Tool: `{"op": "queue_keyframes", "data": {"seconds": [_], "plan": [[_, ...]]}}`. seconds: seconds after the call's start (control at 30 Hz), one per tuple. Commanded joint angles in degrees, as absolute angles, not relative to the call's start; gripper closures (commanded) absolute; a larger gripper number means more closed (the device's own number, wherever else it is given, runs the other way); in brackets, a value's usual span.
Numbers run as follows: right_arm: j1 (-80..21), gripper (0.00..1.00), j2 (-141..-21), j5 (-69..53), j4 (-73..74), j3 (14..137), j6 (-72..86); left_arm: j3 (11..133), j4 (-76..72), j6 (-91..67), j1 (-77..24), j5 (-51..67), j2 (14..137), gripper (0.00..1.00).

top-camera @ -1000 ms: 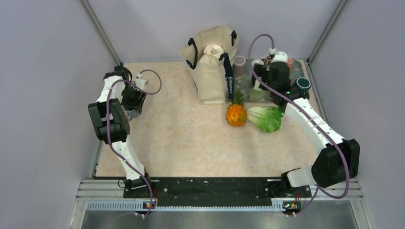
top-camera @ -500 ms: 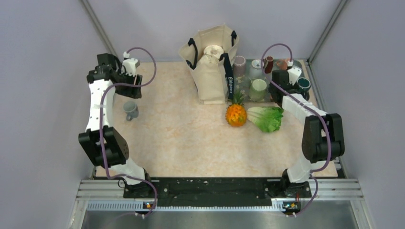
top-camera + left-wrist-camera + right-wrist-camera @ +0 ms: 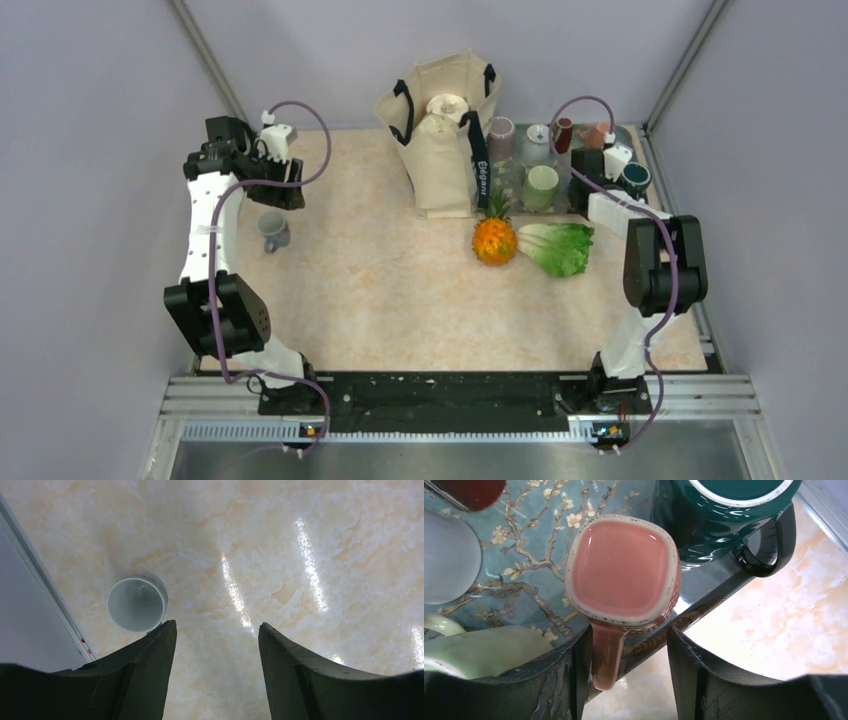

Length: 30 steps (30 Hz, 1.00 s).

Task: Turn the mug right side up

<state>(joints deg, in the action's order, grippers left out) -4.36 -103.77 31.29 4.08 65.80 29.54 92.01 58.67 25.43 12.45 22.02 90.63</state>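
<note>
The mug (image 3: 273, 230) stands on the table (image 3: 400, 300) at the far left, close to the left edge. The left wrist view looks down into its white inside, so it seems to be mouth up and the turning done. The left gripper (image 3: 217, 675) hangs above it with its jaws wide and empty, and one finger's tip appears just beside the rim. What is left is a clean retreat. The gripper should rise straight up before it swings away, so that finger does not clip the rim and tip the mug.

The right gripper (image 3: 624, 680) hovers over the tray (image 3: 524, 545) at the far right, jaws closing but holding nothing yet. The pink mug (image 3: 624, 567) is below it, with its handle near one finger.

The left mug's handle is hard to make out in the left wrist view. The tray's other cups are cut off at the frame edges.
</note>
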Motion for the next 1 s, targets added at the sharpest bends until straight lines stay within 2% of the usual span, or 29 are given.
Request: {"op": "queue_keyframes", "data": {"seconds": [0.0,0.07,0.2,0.3,0.37,0.43,0.47,0.67,0.8,0.97], "plan": [[-2.7,0.46,-101.5,33.8,1.3,64.2,27.3,92.1,57.2,25.1,12.1,24.1,90.2,0.34],[-2.4,0.47,-101.6,33.9,1.0,64.4,25.6,92.1,57.2,25.1,12.0,24.1,90.3,0.34],[-2.0,0.58,-103.9,33.0,2.5,67.1,24.2,92.0,57.2,25.0,11.7,24.3,90.5,0.34],[-1.8,0.61,-105.2,32.8,3.0,67.6,24.2,91.8,57.2,25.0,11.6,24.4,90.2,0.34],[-1.7,0.72,-105.9,32.5,2.8,67.9,23.7,91.7,57.2,25.2,11.6,24.3,89.9,0.34],[-1.7,0.94,-106.3,32.1,2.9,68.4,23.0,91.6,57.3,25.3,11.6,24.2,89.7,0.34],[-1.7,1.0,-106.2,31.9,3.0,68.6,22.6,91.6,57.3,25.3,11.6,24.1,89.7,0.34],[-1.7,1.0,-102.5,30.3,2.4,68.7,19.4,91.5,57.7,25.4,11.5,24.8,89.1,0.34],[-1.7,1.0,-95.4,24.2,-2.0,66.1,17.0,91.9,57.7,24.8,11.4,26.4,89.0,0.34],[-1.7,1.0,-87.6,22.5,-4.6,63.2,18.2,93.1,58.4,23.2,11.3,29.3,88.3,0.34]]}}
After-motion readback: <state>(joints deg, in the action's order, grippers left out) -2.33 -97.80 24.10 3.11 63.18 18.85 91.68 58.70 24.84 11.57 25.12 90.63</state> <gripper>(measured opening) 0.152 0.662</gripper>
